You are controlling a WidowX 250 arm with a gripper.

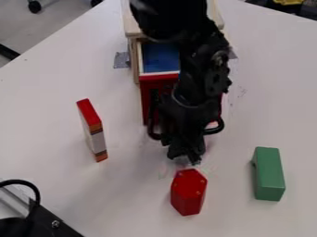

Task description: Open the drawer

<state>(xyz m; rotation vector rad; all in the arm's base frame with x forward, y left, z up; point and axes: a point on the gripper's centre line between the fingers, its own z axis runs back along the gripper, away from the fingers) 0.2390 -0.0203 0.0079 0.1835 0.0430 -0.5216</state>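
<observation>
One gripper (186, 155), black, hangs in front of the drawer, tip down, near the far end of a red block (189, 194). Whether it is apart or together I can't tell; dark parts merge at the tip, and I can't make out a hold on anything. One arm (204, 69), black too, comes in from the top edge, its upper part cut off.

Behind it, one drawer (162, 82): red front, blue inside, standing out from its wooden cabinet (132, 23), so open at least partway. Arm and gripper hide much of the front and the right side of the interior. Two dark curves, one either side of the gripper; handle or gripper parts, I can't say. Cabinet's top runs out of view. Two grey patches (121, 60) by its sides, the right one mostly covered.

Further out, blocks, three in all: the red one, six-sided at its end; one green (269, 173), to the right; one striped red, orange and white (91, 130), on edge to the left. All on one white table (68, 185), cut off by the view.

Near left corner: black equipment (53, 224) with a curved cable (28, 183), both cut off. Two dark wheels (34, 6) on the floor beyond, one barely in view.
</observation>
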